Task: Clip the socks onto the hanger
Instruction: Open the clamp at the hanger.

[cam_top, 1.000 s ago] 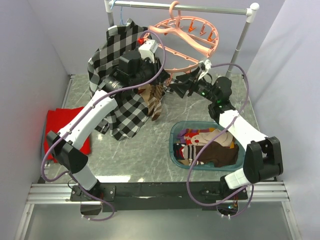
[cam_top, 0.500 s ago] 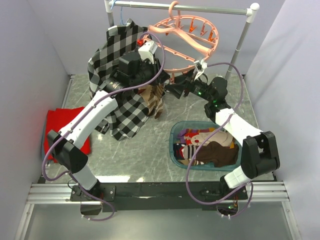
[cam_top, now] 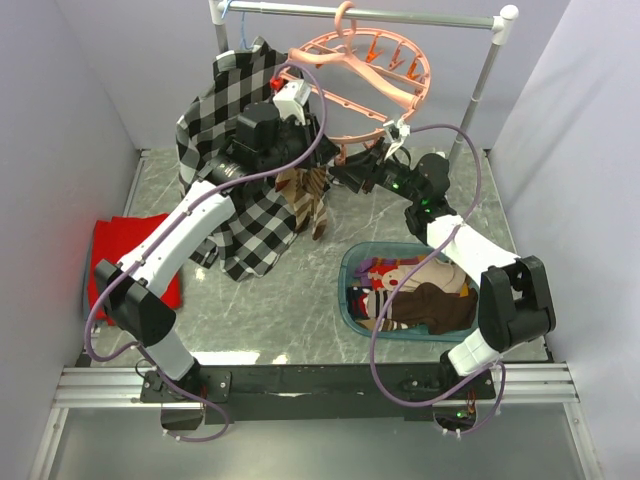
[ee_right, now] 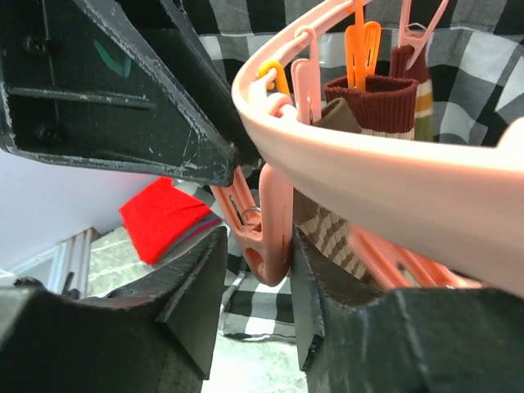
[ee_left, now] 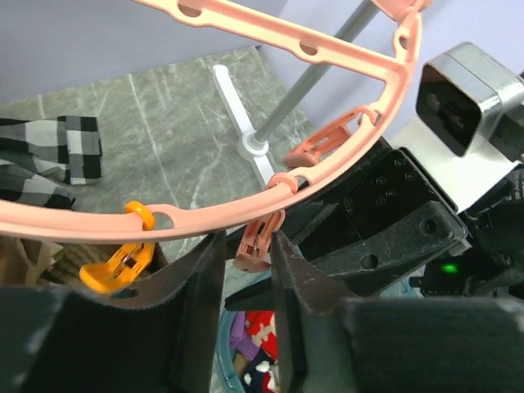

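Note:
The salmon-pink hanger (cam_top: 372, 85) hangs from the rail by its hook. Brown striped socks (cam_top: 308, 197) dangle from its near rim; in the right wrist view a maroon-cuffed sock (ee_right: 372, 102) is held by an orange clip (ee_right: 363, 45). My left gripper (cam_top: 322, 150) is open, its jaws either side of a dangling pink clip (ee_left: 254, 241) under the hanger ring (ee_left: 327, 168), not pinching it. My right gripper (cam_top: 347, 176) is open around the same pink clip (ee_right: 274, 225), which rests against the right finger (ee_right: 315, 270). More socks (cam_top: 415, 295) lie in the basket.
A teal basket (cam_top: 345, 275) sits at front right. A black-and-white plaid shirt (cam_top: 235, 95) hangs on the grey rail (cam_top: 400, 14) at the left. A red cloth (cam_top: 112, 245) lies at the table's left edge. The two grippers are nearly touching under the hanger.
My right gripper has moved left toward the hanger rim, closer to my left gripper. The hanger has shifted slightly left. The left arm has barely moved.

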### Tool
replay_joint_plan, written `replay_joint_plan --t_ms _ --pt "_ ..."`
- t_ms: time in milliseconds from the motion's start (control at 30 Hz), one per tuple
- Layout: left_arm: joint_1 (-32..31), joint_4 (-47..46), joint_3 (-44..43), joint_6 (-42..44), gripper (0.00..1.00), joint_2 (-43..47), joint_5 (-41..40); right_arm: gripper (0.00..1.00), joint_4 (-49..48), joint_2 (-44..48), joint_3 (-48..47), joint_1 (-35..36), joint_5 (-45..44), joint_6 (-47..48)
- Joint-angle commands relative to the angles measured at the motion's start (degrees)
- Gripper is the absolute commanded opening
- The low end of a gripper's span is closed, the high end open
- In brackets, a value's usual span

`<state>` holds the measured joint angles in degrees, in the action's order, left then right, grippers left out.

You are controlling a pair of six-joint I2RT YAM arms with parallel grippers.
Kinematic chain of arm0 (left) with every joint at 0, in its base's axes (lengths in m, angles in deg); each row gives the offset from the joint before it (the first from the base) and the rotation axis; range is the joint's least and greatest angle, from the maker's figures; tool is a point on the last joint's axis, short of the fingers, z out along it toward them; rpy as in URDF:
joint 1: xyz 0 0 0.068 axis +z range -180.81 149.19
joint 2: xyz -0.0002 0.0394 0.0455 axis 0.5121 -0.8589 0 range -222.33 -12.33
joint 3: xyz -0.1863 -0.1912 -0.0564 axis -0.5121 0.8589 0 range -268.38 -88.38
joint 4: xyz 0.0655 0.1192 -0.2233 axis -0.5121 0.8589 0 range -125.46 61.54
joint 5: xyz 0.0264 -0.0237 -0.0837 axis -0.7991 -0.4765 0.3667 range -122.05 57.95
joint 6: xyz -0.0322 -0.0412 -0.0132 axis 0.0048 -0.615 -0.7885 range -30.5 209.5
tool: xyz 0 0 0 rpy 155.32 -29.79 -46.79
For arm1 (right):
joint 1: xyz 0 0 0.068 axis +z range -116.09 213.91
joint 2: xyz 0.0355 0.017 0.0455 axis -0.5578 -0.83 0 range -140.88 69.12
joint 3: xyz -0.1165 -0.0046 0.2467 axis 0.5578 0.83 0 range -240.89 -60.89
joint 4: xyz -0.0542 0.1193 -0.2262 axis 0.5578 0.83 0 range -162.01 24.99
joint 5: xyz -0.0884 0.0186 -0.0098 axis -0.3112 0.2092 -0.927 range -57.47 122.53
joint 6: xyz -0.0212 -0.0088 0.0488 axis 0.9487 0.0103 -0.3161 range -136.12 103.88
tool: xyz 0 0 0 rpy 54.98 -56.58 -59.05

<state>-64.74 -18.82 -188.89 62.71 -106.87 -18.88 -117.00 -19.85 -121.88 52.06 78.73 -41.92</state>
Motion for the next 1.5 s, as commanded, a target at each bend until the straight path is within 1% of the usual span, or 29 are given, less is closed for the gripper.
replay_joint_plan --t_ms 0,67,100,133,167,200,233,300,333,367,400,467,533,567,667,700,933,1133,1300,1467 --pt "0.36 -1.44 0.49 -1.42 0.39 1.29 -2.71 0.40 0.68 2.92 -1.24 1.27 -2.94 3.99" --pt "0.27 -1.09 1.01 -3.09 0.45 2.08 -3.93 0.36 2.53 3.89 -1.06 1.88 -5.05 6.71" --pt "0.36 -1.17 1.28 -3.79 0.50 2.43 -4.64 0.33 4.46 4.67 -0.88 2.32 -7.85 7.86" --pt "0.18 -1.18 1.63 -5.28 0.53 2.87 -5.95 0.28 5.78 5.20 -0.71 3.46 -9.70 9.00" --pt "0.27 -1.44 2.59 -6.16 0.57 3.92 -6.66 0.25 6.84 5.64 -0.62 3.99 -11.81 11.28" --pt "0.10 -1.61 3.21 -6.78 0.58 4.36 -7.19 0.23 7.89 6.34 -0.18 4.69 -13.13 12.34" --pt "-0.17 -1.70 3.74 -7.92 0.60 4.98 -9.63 0.17 8.42 6.70 -0.01 5.74 -16.37 13.05" --pt "-1.04 -1.18 4.79 -8.81 0.64 6.47 -12.71 0.10 10.00 7.58 0.43 7.15 -20.16 15.33" --pt "-1.40 -0.83 4.97 -9.16 0.65 6.82 -12.99 0.05 10.36 7.84 0.52 7.77 -24.53 16.04" --pt "-1.83 -0.65 5.15 -9.34 0.66 7.35 -16.82 0.04 10.54 8.11 0.96 9.17 -26.23 17.35" --pt "-2.62 0.05 5.15 -9.51 0.67 7.53 -17.99 0.03 11.06 8.37 1.05 9.70 -28.16 17.97" --pt "-3.33 0.67 4.71 -9.78 0.67 7.79 -21.76 0.03 12.20 8.55 0.70 11.46 -33.61 19.82" --pt "-3.95 1.46 3.66 -10.04 0.68 7.79 -23.27 0.02 13.61 8.55 0.44 12.52 -36.34 21.83" --pt "-4.30 1.72 3.31 -10.13 0.67 7.62 -23.97 0.02 13.88 8.55 0.26 13.57 -39.05 22.37" --pt "-5.70 2.43 1.99 -9.34 0.67 6.83 -26.35 0.02 14.49 8.55 0.00 14.54 -41.88 24.13" --pt "-6.23 2.78 1.46 -8.99 0.67 6.48 -27.92 0.02 14.49 8.64 0.00 14.89 -42.15 24.13" --pt "-6.85 4.98 -1.18 -8.28 0.66 3.49 -30.39 0.02 14.76 8.64 0.08 16.12 -43.56 25.19" --pt "-7.81 5.68 -3.11 -8.11 0.62 1.21 -30.48 0.04 14.50 8.90 0.43 16.74 -42.86 27.12" --pt "-8.08 4.72 -3.29 -8.63 0.62 0.32 -29.43 0.04 14.32 8.90 0.52 17.00 -41.89 27.38" --pt "-8.34 4.45 -3.55 -8.46 0.61 -0.64 -30.48 0.05 14.32 8.90 0.79 17.44 -41.71 27.91"
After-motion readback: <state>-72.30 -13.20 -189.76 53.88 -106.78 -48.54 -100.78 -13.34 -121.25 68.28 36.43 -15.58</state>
